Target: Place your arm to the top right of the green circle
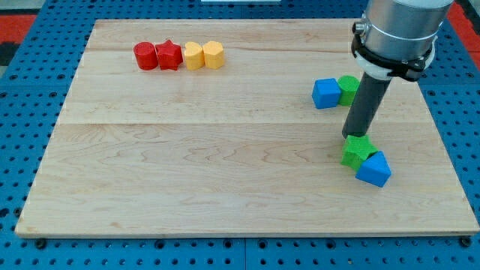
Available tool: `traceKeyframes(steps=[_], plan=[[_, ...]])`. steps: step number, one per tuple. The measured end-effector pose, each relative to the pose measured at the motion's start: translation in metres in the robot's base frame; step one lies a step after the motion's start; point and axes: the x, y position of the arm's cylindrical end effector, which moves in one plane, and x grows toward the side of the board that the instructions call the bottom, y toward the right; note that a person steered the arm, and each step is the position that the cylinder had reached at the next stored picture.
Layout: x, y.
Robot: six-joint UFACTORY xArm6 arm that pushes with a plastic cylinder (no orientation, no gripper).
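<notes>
The green circle (347, 88) sits at the right of the wooden board (225, 172), touching a blue block (326, 93) on its left. The rod partly hides its right side. My tip (354, 136) rests on the board below the green circle, at the top edge of a second green block (357, 151) that looks star-like. A blue triangular block (373, 169) touches that green block at its lower right.
A row of blocks lies at the top left: a red circle (145, 55), a red star (169, 55), and two yellow blocks (194, 56) (214, 55). The board's right edge (442, 135) is close to my tip.
</notes>
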Motion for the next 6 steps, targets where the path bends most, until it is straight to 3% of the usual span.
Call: traceKeyframes(steps=[2,4,6], plan=[[-0.029,0.001],[-0.047,0.045],[-0.114,0.047]])
